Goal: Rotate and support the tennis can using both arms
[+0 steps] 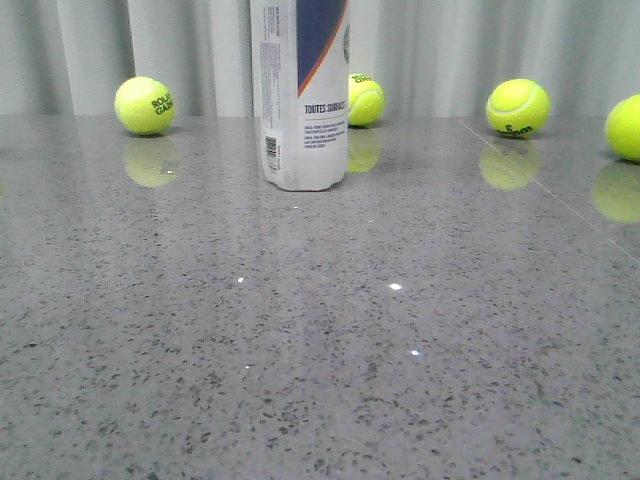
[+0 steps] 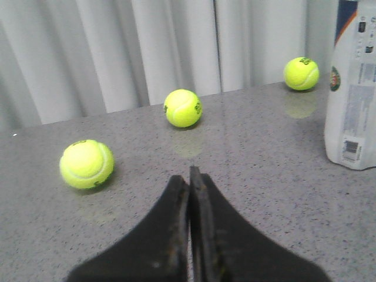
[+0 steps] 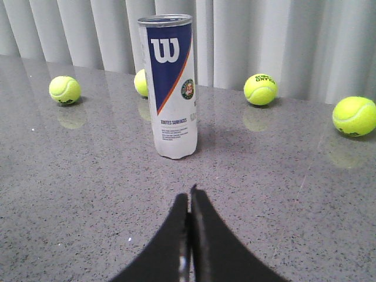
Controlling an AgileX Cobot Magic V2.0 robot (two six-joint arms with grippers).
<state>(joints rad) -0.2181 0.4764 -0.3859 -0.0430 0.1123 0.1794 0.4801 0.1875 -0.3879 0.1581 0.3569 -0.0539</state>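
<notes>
The tennis can [image 1: 303, 95] stands upright on the grey speckled table, toward the back middle; its top is cut off in the front view. In the right wrist view the can [image 3: 171, 88] shows whole, white and navy with an orange stripe, a white "W" and a metal rim. It also shows at the edge of the left wrist view [image 2: 353, 88]. My left gripper [image 2: 189, 176] is shut and empty, well apart from the can. My right gripper [image 3: 189, 197] is shut and empty, facing the can with bare table between. Neither gripper shows in the front view.
Several yellow-green tennis balls lie along the back of the table before a pale curtain: one at far left [image 1: 145, 105], one just behind the can [image 1: 364, 99], one at right [image 1: 517, 108], one at the right edge [image 1: 626, 127]. One ball [image 2: 86, 164] lies near my left gripper.
</notes>
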